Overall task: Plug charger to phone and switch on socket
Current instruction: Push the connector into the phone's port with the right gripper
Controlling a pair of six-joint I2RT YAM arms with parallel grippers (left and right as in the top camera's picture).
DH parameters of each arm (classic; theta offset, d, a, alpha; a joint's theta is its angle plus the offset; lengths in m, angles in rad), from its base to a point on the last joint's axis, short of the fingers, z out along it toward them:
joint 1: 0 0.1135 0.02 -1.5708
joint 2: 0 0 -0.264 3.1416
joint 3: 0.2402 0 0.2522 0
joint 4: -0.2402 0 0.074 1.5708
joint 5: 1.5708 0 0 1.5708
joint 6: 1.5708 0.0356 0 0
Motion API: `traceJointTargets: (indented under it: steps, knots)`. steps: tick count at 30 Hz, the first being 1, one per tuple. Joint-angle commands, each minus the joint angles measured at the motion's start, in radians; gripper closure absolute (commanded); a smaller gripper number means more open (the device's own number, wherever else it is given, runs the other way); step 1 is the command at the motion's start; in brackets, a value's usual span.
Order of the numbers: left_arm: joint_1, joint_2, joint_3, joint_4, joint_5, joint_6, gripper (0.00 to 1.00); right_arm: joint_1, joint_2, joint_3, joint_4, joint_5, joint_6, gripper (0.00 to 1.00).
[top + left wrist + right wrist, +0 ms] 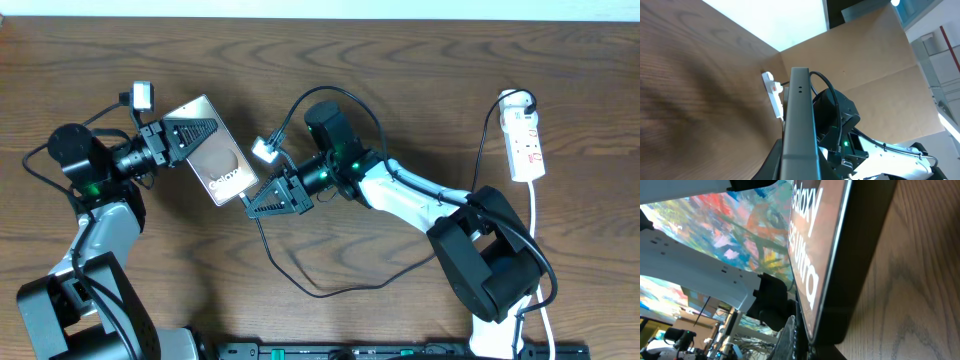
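Pale-faced phone (215,160) pinched on edge in left gripper (195,133), just off tips of right gripper (258,203) pressed shut apparently on charger (298,283), plug tip hidden: risks missing port, levering phone askew in pinch.

phone (215,160): pale slab, brownish oval, white "Galaxy" lettering facing up; diagonal, left of table centre, toward far edge.
charger (325,292): thin black cable, slack loop from phone's near corner toward near edge; plug tip not discernible.
socket (527,147): white strip, red switch marks; along right edge.
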Motion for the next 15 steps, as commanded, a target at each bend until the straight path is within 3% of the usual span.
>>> traceJointTargets:
  steps: [1, 15]
  knots:
    - [-0.018, -0.014, 0.007, 0.009, 0.024, 0.018, 0.92, 0.008, -0.003, 0.003, 0.003, -0.011, -0.02, 0.99]
    - [-0.024, -0.014, 0.007, 0.009, 0.025, 0.022, 0.92, 0.01, -0.003, 0.003, 0.008, 0.01, -0.019, 0.99]
